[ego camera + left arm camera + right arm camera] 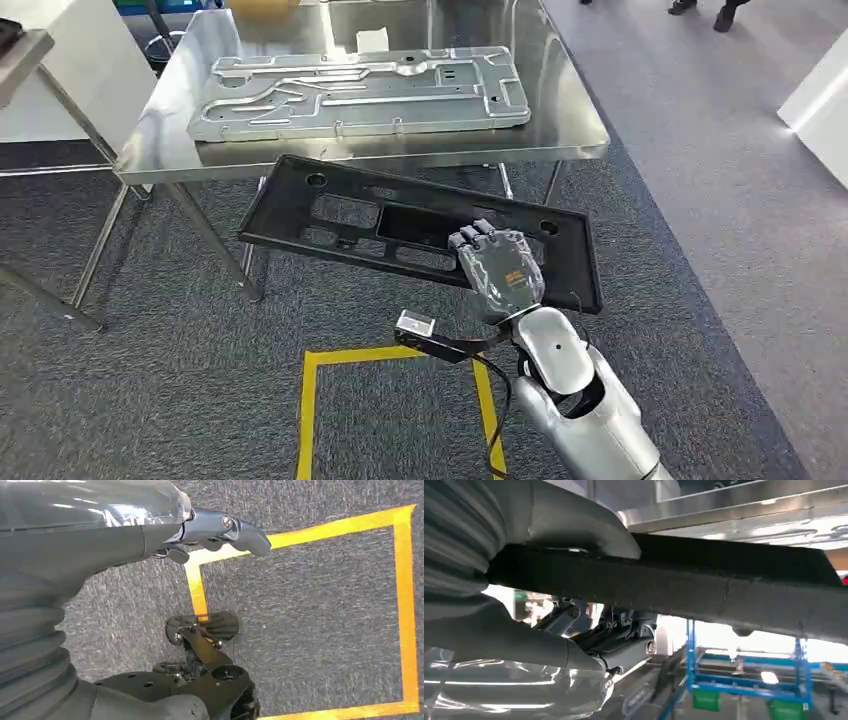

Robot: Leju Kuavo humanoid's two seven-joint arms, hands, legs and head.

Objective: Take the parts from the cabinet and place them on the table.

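The right hand (498, 268) grips a long, flat black panel (380, 222) near its right end, fingers laid over the top face and the thumb (579, 525) wrapped against the matte, slightly grainy edge in the right wrist view. The panel is a thin rectangle with rounded cut-outs and small round holes, tilted a little, and held in the air just in front of the near edge of the surface (570, 120); its far left corner overlaps that edge in the head view, and whether it touches cannot be told. The hand covers part of the panel's right half.

On the surface, a polished steel table with thin angled legs, lies a silver metal plate (360, 90), flat, with raised ribs, channels and pockets pressed or milled into it. A pale yellowish object at the far edge is cut off and cannot be made out.

The left hand (220, 532) hangs over grey, coarse carpet (310, 605), its fingers loosely curled with nothing in them. Yellow tape (345, 356) marks a square on the carpet; in the head view its near side is cut off.
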